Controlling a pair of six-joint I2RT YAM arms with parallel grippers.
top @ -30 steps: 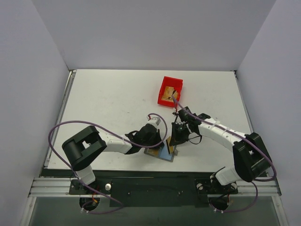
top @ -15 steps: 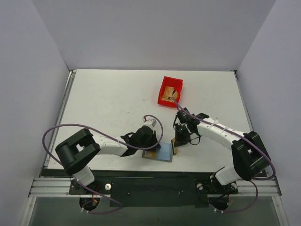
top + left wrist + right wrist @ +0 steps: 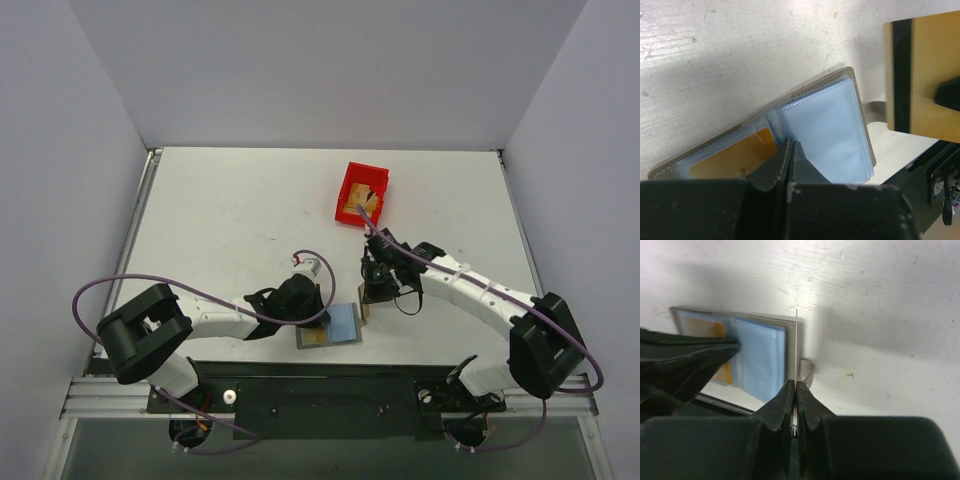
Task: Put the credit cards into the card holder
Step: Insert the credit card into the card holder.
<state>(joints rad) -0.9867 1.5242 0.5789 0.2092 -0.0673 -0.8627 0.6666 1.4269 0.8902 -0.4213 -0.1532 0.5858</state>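
Across the worktop (image 3: 230, 220) we see the open card holder (image 3: 335, 322) dragged lower-left by the left tool (image 3: 791, 146), pressed together on its middle. The right tool (image 3: 795, 386), pinching a credit card (image 3: 922, 75) upright, waits just beside it, so insertion is still ahead.

Holder (image 3: 825, 135): grey rim, pale blue sleeves, one showing gold. Card (image 3: 922, 60): gold-tan, black stripe along one edge. Bin (image 3: 362, 195): red. Table (image 3: 230, 220): white. Arms (image 3: 480, 292): white and black

Card holder (image 3: 826, 134) partly behind left pincer (image 3: 790, 144)
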